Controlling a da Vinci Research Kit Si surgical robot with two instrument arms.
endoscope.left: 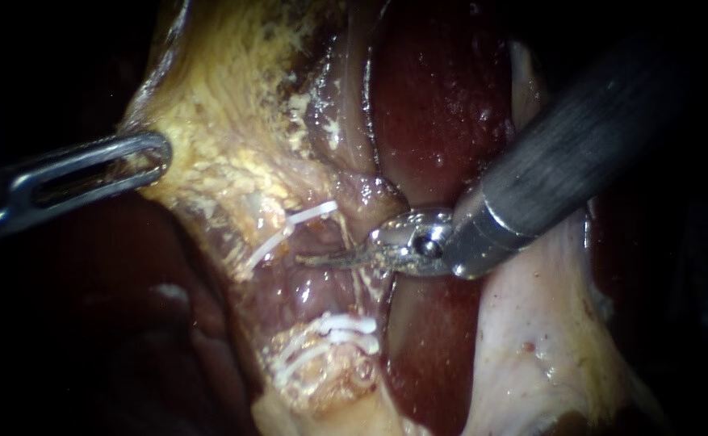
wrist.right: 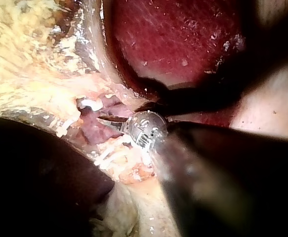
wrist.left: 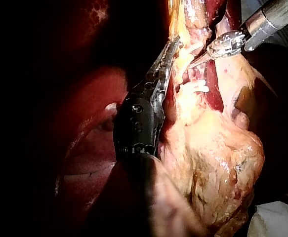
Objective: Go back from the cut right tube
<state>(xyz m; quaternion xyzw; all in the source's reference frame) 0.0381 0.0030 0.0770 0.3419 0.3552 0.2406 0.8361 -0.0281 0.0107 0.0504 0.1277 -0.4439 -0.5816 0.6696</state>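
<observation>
Nearest the endoscope: my right instrument (endoscope.left: 309, 260), a dark grey shaft with a silver wrist and two thin blades. The blades lie together and hold nothing. The tip lies over the pale pink tube (endoscope.left: 315, 284). This tube sits between two white plastic clips (endoscope.left: 309, 216) above and a group of white clips (endoscope.left: 337, 329) below; I cannot tell whether it is parted. Farther left, the slotted steel jaws of my left instrument (endoscope.left: 148, 153) are clamped on yellow fatty tissue (endoscope.left: 224, 113). Behind everything lies the dark red liver (endoscope.left: 442, 89).
</observation>
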